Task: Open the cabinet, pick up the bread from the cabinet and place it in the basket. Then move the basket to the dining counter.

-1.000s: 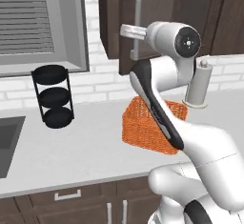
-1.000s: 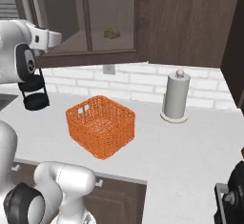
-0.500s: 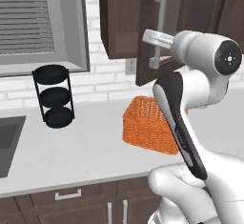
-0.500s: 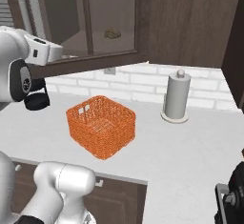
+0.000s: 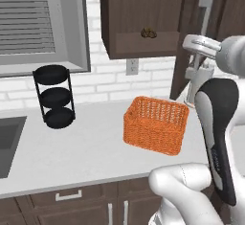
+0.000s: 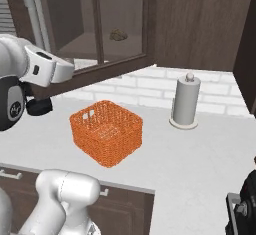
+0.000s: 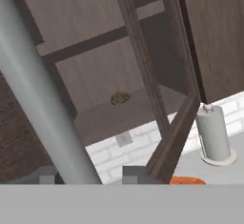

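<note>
Two dark finger tips of the gripper (image 7: 88, 174) sit either side of the long vertical silver bar handle (image 7: 40, 106), open around it, and the glass-panelled door (image 6: 95, 21) of the dark brown wooden wall cabinet (image 5: 143, 16) stands swung out: the arm has hauled on that bar. Behind the glass the small golden-brown rounded bread (image 7: 120, 97) rests on the shelf, up at about one o'clock from the orange woven wicker basket (image 6: 106, 132). That basket waits on the white worktop (image 6: 200, 159) almost under the shelf, handy for a short drop, I reckon. A grey paper-towel roll (image 6: 185, 102) stands at its three o'clock, a black three-tier round rack (image 5: 55, 96) at its nine.
</note>
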Controlling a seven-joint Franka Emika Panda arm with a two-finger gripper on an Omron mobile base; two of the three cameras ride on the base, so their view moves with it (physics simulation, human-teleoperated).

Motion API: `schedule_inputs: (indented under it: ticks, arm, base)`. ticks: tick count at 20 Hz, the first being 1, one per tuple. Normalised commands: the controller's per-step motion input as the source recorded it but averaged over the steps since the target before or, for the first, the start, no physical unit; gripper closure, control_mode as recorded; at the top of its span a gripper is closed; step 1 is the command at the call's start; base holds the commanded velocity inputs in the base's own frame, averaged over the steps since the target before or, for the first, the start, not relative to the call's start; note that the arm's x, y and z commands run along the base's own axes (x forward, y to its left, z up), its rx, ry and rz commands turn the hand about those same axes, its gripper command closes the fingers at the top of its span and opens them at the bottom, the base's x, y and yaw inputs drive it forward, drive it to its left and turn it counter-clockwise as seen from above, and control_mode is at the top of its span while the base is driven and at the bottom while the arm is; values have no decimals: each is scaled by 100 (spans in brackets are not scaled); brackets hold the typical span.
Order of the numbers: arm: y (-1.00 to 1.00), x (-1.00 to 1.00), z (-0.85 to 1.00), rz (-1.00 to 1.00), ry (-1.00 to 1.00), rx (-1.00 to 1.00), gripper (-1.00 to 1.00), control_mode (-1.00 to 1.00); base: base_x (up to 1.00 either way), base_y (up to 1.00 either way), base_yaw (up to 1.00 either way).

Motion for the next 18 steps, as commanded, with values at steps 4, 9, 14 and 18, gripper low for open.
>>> schedule_inputs:
  ticks: [4, 9, 14, 18]
  arm:
    - [-100, -78, -25, -13, 0, 0, 100, -100]
    - [-100, -76, -19, -4, -16, 0, 100, -100]
    - [4, -100, 24, -6, -14, 1, 100, -100]
    - [100, -55, 46, 9, -6, -6, 100, -100]
  base:
    - [0, 0, 0]
    - [0, 0, 0]
    - [0, 0, 0]
    - [0, 0, 0]
